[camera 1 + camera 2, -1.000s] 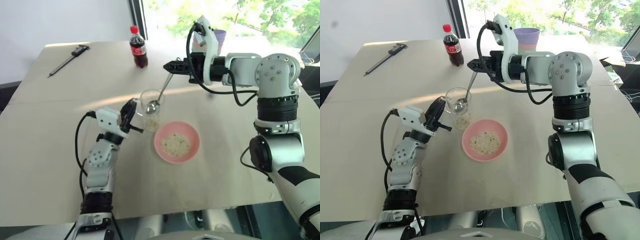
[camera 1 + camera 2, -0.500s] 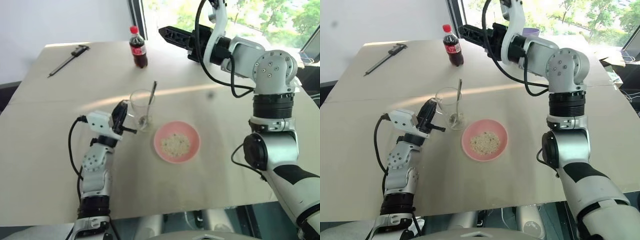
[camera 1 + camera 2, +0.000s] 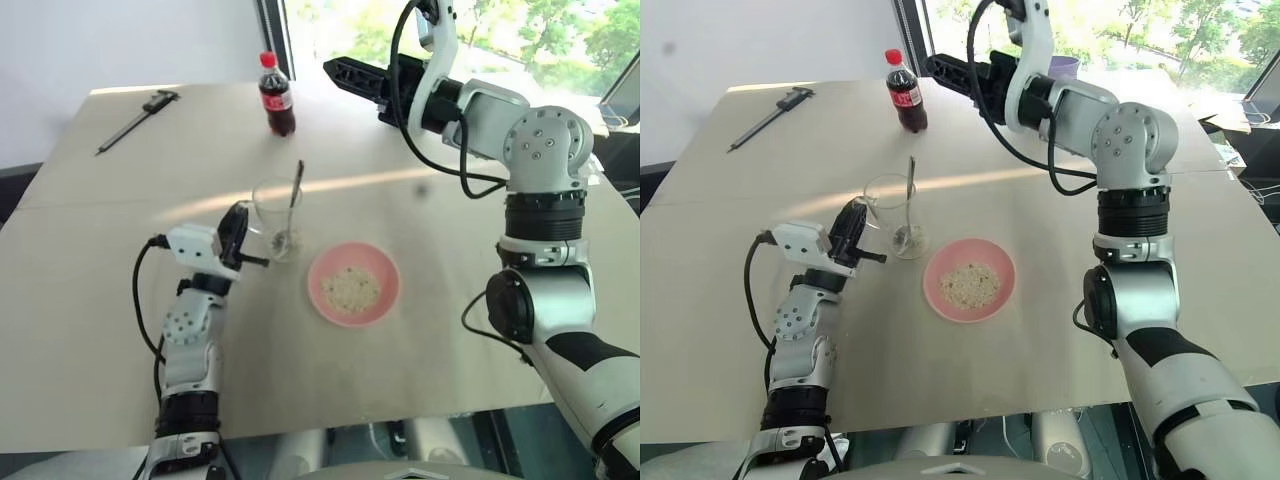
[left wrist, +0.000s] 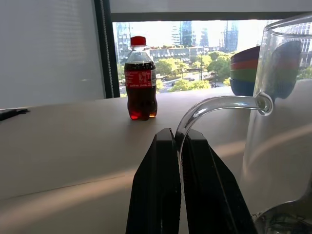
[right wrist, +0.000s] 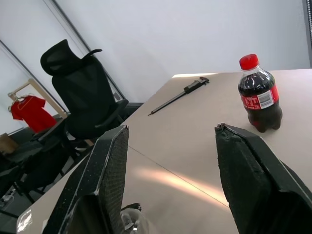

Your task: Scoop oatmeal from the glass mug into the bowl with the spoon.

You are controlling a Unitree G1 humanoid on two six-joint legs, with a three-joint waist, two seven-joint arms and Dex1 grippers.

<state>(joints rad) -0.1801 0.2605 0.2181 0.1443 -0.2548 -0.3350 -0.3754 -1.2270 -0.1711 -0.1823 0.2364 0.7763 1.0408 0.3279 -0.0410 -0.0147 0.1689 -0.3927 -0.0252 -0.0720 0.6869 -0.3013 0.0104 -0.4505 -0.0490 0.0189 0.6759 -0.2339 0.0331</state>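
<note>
Nearest the robot, the left gripper (image 3: 240, 232) has its jaws pressed together on the handle of the glass mug (image 3: 275, 218); in the left wrist view the clear loop passes between the black fingers (image 4: 163, 185), a hold that probably serves to steady the mug against tipping. Just right of the mug, the pink bowl (image 3: 322, 297) rests on the table (image 3: 90, 300), holding a small heap of oatmeal (image 3: 351, 288); its closeness keeps each spoon transfer short. The spoon (image 3: 291, 205) stands unheld in the mug, head down at the glass bottom and handle leaning on the rim. Whether any oatmeal remains inside is hard to read through the glass. Farther back, the right gripper (image 3: 345, 73) hangs high above the table with jaws spread and empty, well apart from the spoon. Beyond stand the cola bottle (image 3: 277, 97) and, far left, a black tool (image 3: 138, 116). The scooping appears finished or paused.
</note>
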